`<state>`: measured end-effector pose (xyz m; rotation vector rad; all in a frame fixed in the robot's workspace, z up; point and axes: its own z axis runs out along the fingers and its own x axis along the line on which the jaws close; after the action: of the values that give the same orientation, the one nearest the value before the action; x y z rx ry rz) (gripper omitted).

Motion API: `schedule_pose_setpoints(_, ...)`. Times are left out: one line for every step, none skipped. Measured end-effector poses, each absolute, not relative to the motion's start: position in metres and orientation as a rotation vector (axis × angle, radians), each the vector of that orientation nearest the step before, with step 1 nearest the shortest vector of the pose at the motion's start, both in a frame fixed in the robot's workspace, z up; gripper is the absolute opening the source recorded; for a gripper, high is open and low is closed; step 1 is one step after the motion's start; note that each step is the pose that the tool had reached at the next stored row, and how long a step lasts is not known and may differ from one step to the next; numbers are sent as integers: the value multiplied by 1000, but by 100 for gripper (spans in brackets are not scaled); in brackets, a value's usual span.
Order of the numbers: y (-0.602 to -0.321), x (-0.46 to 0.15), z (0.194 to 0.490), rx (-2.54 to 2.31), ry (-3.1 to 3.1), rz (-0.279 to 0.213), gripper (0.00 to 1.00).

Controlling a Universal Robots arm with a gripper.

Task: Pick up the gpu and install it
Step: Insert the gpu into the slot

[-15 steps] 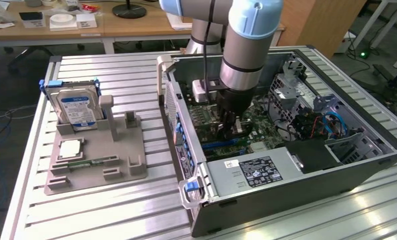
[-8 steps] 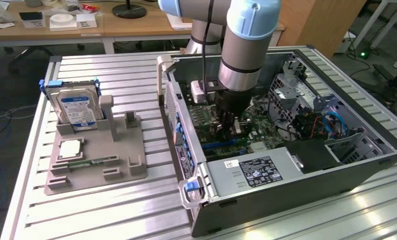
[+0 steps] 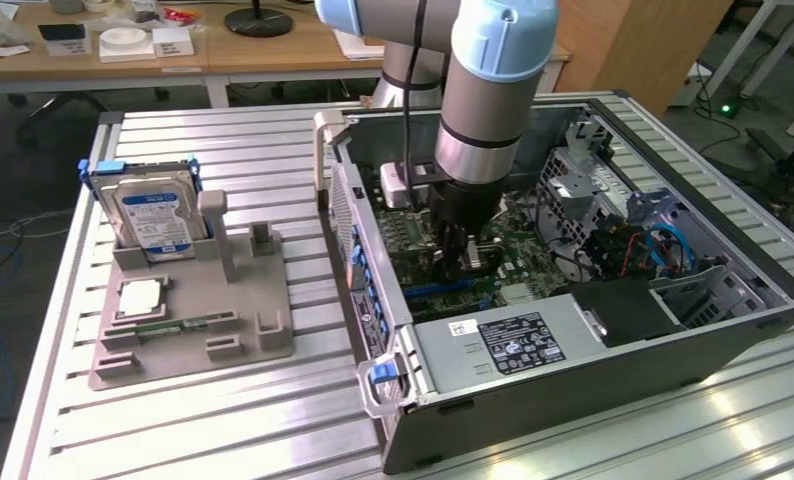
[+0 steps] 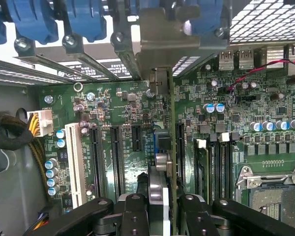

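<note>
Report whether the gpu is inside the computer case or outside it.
Inside. The gpu stands on edge over the motherboard slots, held in the gripper, jaws shut on it. Seated or not: cannot tell.

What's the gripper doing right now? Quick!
Gripper: closed, holding the thin dark gpu card with its pale metal bracket, edge-on above the green motherboard.

Ribbed aluminium table (image 3: 210, 430): two items rest directly on its slats. A grey moulded parts holder (image 3: 244, 300) sits flat toward the exterior view's left. An open computer case (image 3: 637, 350) lies on its side just beside it, toward the exterior view's right.
</note>
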<state>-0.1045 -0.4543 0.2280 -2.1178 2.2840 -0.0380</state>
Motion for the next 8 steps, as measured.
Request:
schedule_pose_setpoints(-454,-104,228,-2118,2284,-38,29)
schedule_pose_setpoints(-454,-104,228,-2118,2284,-38,29)
schedule_pose_setpoints(-454,-104,228,-2117,2284,-38,29)
schedule_pose_setpoints(-454,-103,228,-2117,2284,-38,29)
schedule_pose_setpoints(-454,-102,228,-2118,2284,-38,29)
schedule_pose_setpoints(-454,-102,228,-2118,2284,-38,29)
schedule_pose_setpoints(-454,-102,228,-2118,2284,-38,29)
schedule_pose_setpoints(-454,-102,228,-2118,2284,-38,29)
